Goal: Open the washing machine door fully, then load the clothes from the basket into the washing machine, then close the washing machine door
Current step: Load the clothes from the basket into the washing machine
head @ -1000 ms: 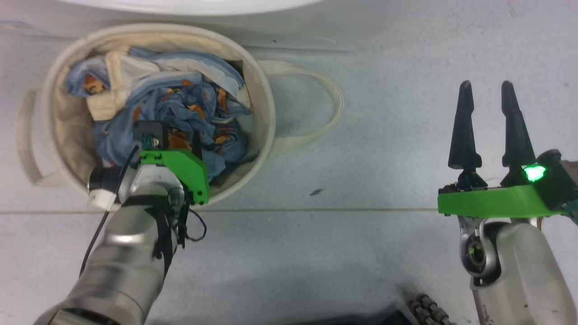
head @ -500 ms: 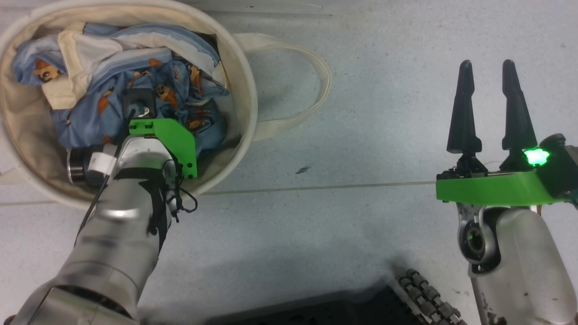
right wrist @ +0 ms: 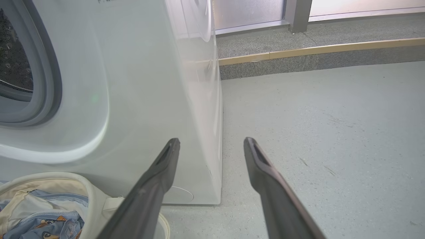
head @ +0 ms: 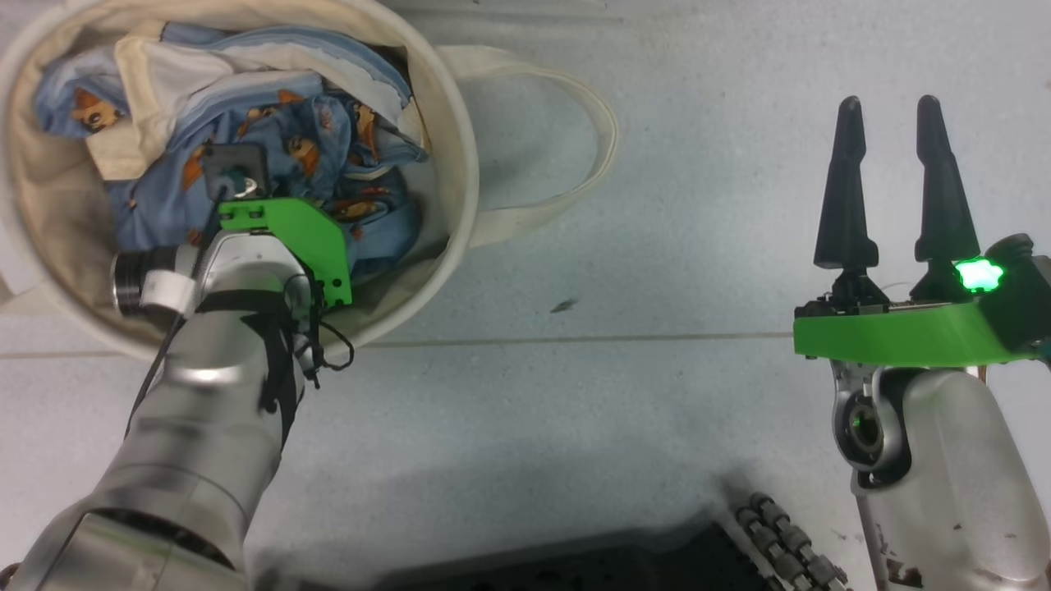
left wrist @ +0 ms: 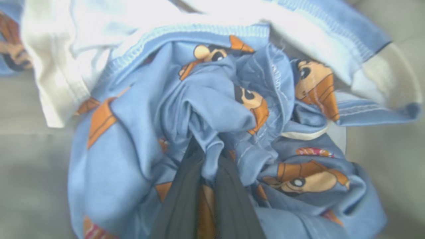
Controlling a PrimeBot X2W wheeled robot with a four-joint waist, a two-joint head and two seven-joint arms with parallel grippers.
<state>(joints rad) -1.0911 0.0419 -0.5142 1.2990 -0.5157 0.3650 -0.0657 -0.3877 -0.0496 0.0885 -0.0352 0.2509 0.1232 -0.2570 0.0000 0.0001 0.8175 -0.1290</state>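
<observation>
Clothes [left wrist: 139, 109] in the basket [head: 464, 189] are pinched by the left pincer [left wrist: 208, 159], jaws narrow; the right pincer [right wrist: 212, 140] gapes wide.

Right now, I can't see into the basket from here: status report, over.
Left gripper shut on the clothes, down in the basket. Right gripper open, empty, over bare floor. Washing machine opening uncovered; nothing in the way.

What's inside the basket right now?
The basket holds crumpled blue printed clothes and a beige cloth. The left tool is down among them, shut on a blue fold. The clothes cover the basket's bottom, so anything beneath them is hidden.
</observation>
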